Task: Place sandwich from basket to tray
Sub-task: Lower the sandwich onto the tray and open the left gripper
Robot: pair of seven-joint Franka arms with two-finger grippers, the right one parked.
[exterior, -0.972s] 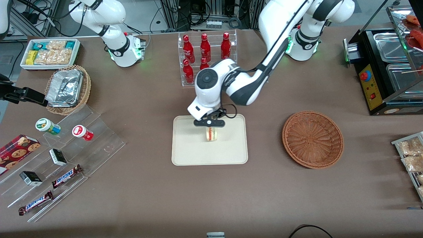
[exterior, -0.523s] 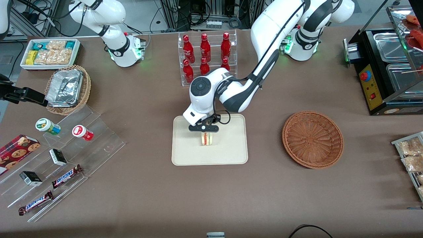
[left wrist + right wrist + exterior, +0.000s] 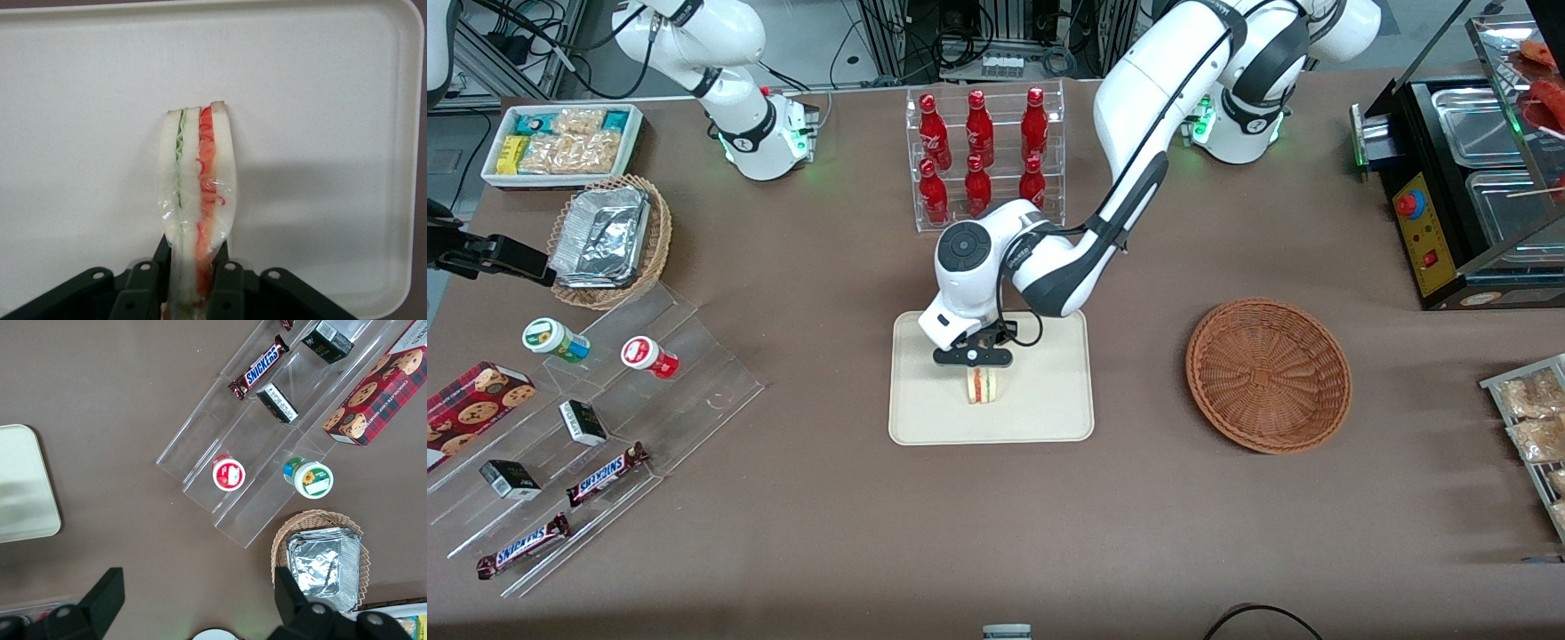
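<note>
Cream-coloured plastic forms the tray (image 3: 1049, 400), the landmark here. Over its middle, the gripper (image 3: 973, 357) of the working left arm holds the sandwich (image 3: 982, 385) clenched between its fingers (image 3: 227, 283); the wedge stands on edge with its red and green filling facing the front camera. From the wrist view it hangs just above the tray's bare surface or barely touches it; contact cannot be confirmed. Well apart from the tray, toward the working arm's end of the table, sits the reddish-brown wicker basket (image 3: 1268, 373), with nothing in it. The step in hand is judged to be placement. The next move likely calls for settling the wedge on the tray, releasing the grip, then lifting straight up.
</note>
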